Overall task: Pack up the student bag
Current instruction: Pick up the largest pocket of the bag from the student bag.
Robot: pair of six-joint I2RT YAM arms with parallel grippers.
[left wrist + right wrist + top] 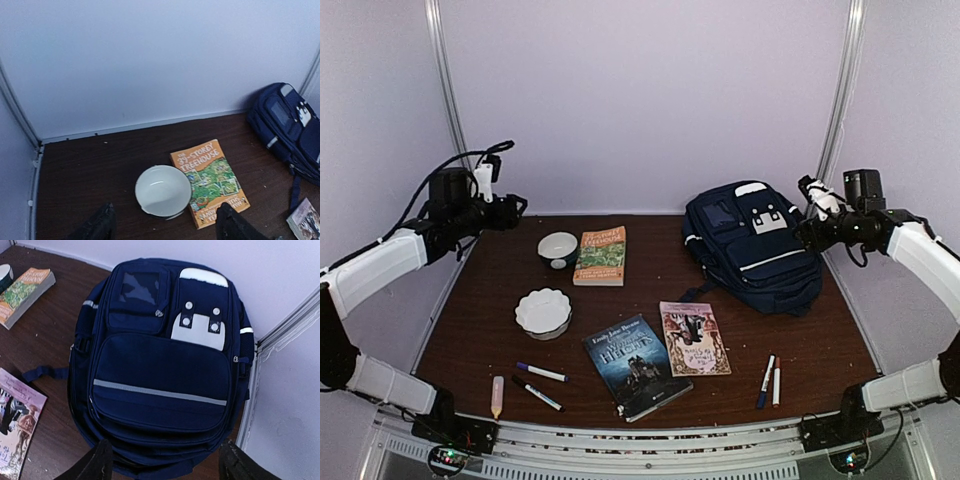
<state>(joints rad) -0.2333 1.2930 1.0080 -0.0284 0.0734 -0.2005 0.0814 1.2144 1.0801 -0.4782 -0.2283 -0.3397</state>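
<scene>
Student bag (pixel 160 375) below, ahead of spread right fingers (pixel 100 462), untouched.

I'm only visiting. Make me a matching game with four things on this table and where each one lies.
1 student bag
2 Treehouse book
3 scalloped white dish
4 Wuthering Heights book

A front middle
B far right
C left, on the near side of the round bowl
D far middle, right of the round bowl

Pairs: 1-B, 2-D, 3-C, 4-A
</scene>
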